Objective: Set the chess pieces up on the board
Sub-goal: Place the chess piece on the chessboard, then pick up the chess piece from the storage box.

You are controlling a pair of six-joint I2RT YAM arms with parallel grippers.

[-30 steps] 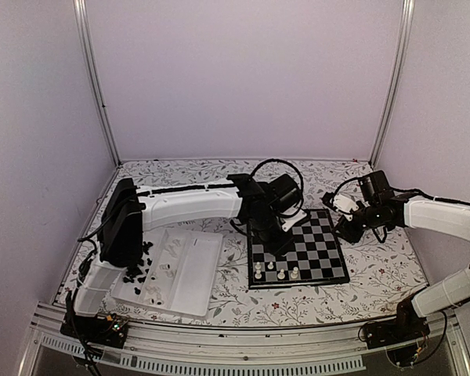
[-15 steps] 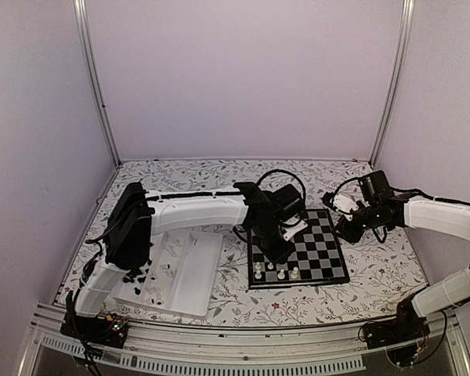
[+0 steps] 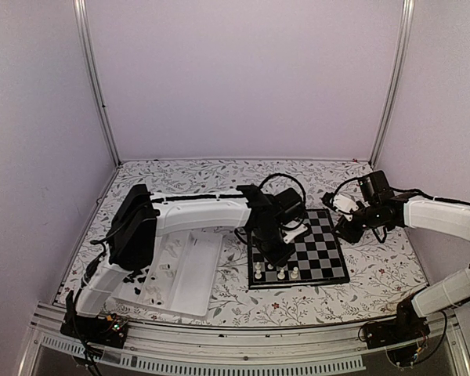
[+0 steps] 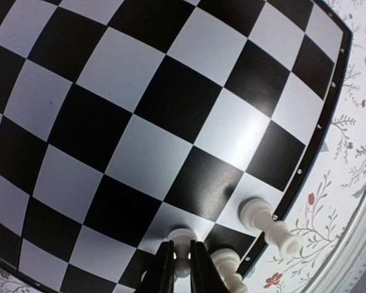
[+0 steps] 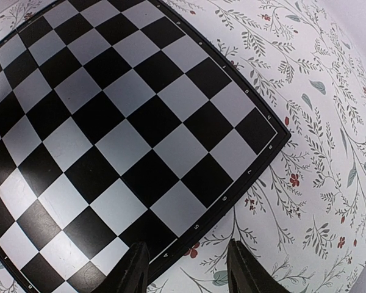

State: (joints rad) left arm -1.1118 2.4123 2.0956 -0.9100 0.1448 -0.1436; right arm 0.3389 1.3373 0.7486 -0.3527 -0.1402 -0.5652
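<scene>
Flat black-and-silver checked chessboard (image 3: 323,244) on floral table (image 3: 376,274), cream-white plastic chess pieces (image 3: 281,273) along its near edge. Left gripper (image 4: 182,256), jaws narrow, pinches a round-headed cream-white piece (image 4: 182,235) there; right gripper (image 5: 186,268), half-spread and empty, overhangs the board's rim.

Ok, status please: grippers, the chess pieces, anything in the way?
Left gripper shut on a white piece by the board's near edge. Right gripper open, empty. Other white pieces stand close beside.

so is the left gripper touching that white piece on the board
Touching. The left wrist view shows the left gripper with its fingers pressed against both sides of the white piece, no gap visible.
</scene>
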